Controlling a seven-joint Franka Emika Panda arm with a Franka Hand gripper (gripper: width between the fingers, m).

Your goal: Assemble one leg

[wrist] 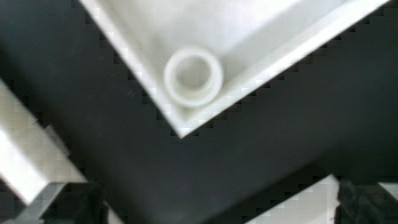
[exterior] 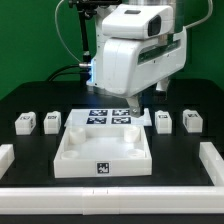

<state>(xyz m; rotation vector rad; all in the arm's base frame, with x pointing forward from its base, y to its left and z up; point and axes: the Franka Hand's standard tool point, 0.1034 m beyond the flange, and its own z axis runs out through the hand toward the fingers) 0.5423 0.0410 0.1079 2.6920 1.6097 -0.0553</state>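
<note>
White tabletop [exterior: 125, 168], 4 white legs [exterior: 25, 122], black table [exterior: 40, 100]; marker board [exterior: 110, 116] tags black-and-white.

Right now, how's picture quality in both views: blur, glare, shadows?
Exterior view: even light, fairly sharp, white arm bright against the black table, no harsh glare. Wrist view: very close and soft, the white panel edges smeared, its round hole yet readable.
</note>
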